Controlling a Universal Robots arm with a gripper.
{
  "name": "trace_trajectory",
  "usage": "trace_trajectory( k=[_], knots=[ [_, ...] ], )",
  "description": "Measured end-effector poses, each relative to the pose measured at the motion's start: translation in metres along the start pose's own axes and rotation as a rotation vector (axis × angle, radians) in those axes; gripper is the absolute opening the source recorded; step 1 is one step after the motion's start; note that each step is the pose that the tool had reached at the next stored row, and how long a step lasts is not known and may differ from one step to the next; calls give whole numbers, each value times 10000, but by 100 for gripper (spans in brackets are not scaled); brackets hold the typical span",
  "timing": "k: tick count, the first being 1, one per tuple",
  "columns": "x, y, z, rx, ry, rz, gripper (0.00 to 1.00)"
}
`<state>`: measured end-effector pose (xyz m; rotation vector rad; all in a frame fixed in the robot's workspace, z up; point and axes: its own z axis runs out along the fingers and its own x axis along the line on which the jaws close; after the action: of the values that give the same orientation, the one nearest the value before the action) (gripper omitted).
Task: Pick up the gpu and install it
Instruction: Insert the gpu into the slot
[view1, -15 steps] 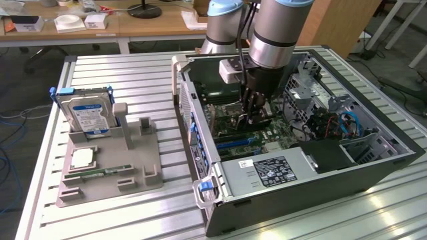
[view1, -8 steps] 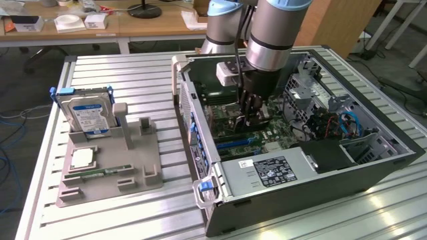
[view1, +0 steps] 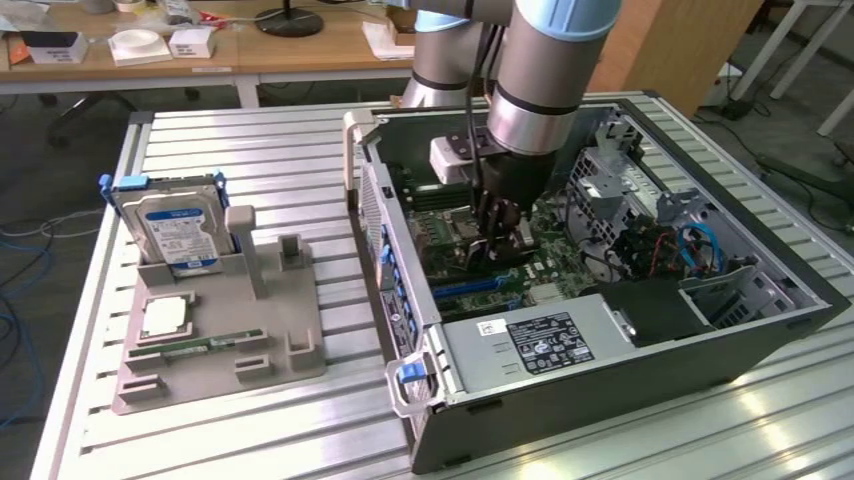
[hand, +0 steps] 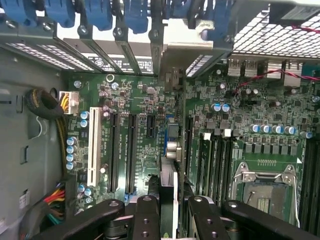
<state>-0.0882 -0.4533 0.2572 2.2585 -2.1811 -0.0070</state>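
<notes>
My gripper (view1: 498, 232) reaches down into the open computer case (view1: 787, 300), over the green motherboard (view1: 461, 265). In the wrist view the gripper (hand: 170, 207) is shut on the gpu (hand: 170, 172). The gpu is a thin card seen edge-on between the black fingers (hand: 145, 215), with its metal end bracket and connectors pointing toward the case's rear slots. It hangs just above the motherboard (hand: 150, 100), between the long black expansion slots (hand: 131, 150) and the memory slots (hand: 210, 160). Whether its lower edge touches a slot is hidden by the card.
A grey holder tray (view1: 214, 375) stands at the exterior view's left with a blue-labelled hard drive (view1: 171, 228), a processor chip (view1: 163, 316) and a green memory stick (view1: 200, 346). Inside the case are the power supply (view1: 534, 345), drive cage (view1: 627, 190), cables (view1: 694, 250) and CPU socket (hand: 262, 187).
</notes>
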Motion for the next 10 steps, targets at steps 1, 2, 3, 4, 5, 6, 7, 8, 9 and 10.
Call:
trace_trajectory(
  k=[1,2,3,4,5,6,7,8,9,10],
  knots=[
    [0,8,5,-1,2,-1,27],
    [0,13,7,-1,3,-1,27],
    [0,16,7,-1,3,-1,27],
    [-1,22,10,1,1,-1,27],
    [-2,32,12,2,-2,-1,27],
    [-2,37,14,1,0,-1,27],
    [-1,40,19,1,-1,-1,27],
    [-1,41,29,0,1,-2,27],
    [-1,41,47,1,0,-4,27],
    [-1,43,65,1,0,-2,27]
  ],
)
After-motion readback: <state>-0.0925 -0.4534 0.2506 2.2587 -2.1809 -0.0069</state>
